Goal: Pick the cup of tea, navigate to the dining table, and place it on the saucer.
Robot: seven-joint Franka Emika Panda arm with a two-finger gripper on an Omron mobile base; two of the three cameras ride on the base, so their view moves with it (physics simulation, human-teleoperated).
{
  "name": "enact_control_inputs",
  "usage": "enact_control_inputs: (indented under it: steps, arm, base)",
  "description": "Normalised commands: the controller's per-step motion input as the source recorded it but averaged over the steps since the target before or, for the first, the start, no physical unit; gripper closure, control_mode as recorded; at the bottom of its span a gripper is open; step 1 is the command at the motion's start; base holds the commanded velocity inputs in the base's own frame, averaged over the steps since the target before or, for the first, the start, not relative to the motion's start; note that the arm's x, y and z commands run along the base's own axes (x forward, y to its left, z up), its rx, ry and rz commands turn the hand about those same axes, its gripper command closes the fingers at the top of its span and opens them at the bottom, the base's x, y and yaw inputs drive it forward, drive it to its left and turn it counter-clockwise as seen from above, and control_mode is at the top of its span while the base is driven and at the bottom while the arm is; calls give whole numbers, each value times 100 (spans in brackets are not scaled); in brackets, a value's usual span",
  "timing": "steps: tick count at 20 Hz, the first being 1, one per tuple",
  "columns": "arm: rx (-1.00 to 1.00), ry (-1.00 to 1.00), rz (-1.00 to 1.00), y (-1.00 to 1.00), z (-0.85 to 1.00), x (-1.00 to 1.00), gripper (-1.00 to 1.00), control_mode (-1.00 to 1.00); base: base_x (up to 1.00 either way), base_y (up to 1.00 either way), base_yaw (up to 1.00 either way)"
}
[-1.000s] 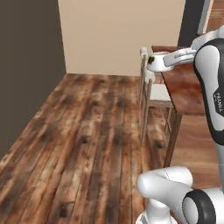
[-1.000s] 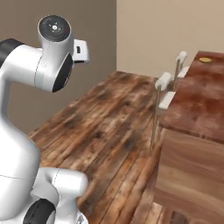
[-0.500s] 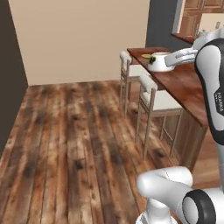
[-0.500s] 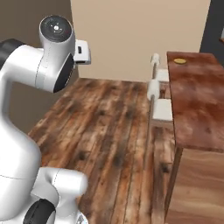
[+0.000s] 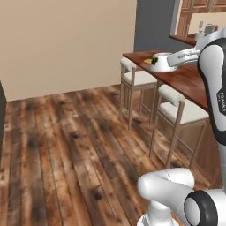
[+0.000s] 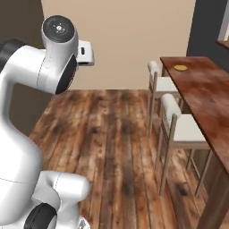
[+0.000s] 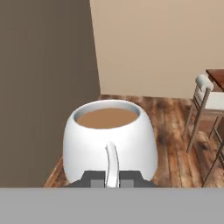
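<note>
Beyond the stools point(image 6: 179, 123), the saucer point(image 6: 180, 68) tops the dining table point(image 6: 205, 96).

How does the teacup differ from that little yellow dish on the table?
The cup of tea is white, deep and filled with brown liquid; the saucer is yellow, flat and holds nothing. The cup is held up in the air by its handle in the tool; the saucer lies on the dining table. Both are small and round.

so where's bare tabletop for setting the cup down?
The dining table is bare from the saucer near its far end toward the camera. The two stools crowd its floor side. The end effector holds the cup.
</note>
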Motion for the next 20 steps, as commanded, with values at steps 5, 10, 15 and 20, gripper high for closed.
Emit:
enact_control_inputs:
  steps: [5,10,15,20]
  arm:
    - [0,0,0,0,0,0,100,100]
    - [0,0,0,0,0,0,100,100]
    - [0,0,0,0,0,0,100,100]
    - [0,0,0,0,0,0,100,100]
  base:
    - [100,98,-34]
    - [100,98,-37]
    - [100,98,-42]
    - [100,85,-43]
